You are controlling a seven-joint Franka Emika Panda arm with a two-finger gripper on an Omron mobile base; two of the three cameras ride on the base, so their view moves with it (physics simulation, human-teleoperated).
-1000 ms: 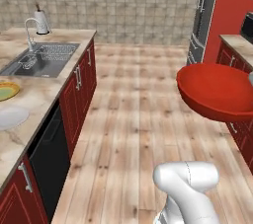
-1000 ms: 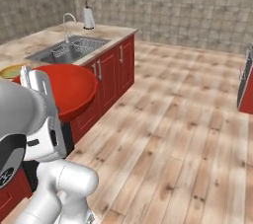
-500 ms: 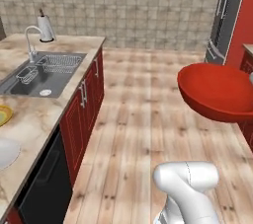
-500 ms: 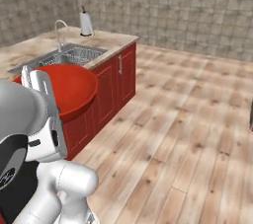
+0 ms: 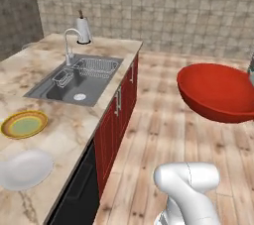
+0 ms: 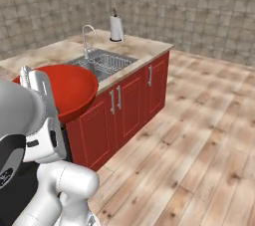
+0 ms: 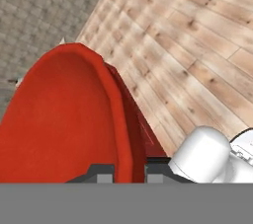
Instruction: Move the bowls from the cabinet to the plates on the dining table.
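My gripper is shut on the rim of the wide glossy red bowl, which is held roughly level between the fingertips. The same bowl hangs in the air over the wooden floor, to the right of the dining table. From the other side, the bowl shows in front of the table's long front edge. Two plates lie on the marble top: a yellow-rimmed plate and, nearer the camera, a white plate. The cabinet is out of view.
A steel sink with a faucet is set in the table past the plates, and a paper-towel holder stands at its far end. Red cupboard fronts and a black appliance front face the open wooden floor.
The whole picture has shifted, so the base has turned and the table now shows larger and nearer. The red bowl stays in the same place in the views, still gripped.
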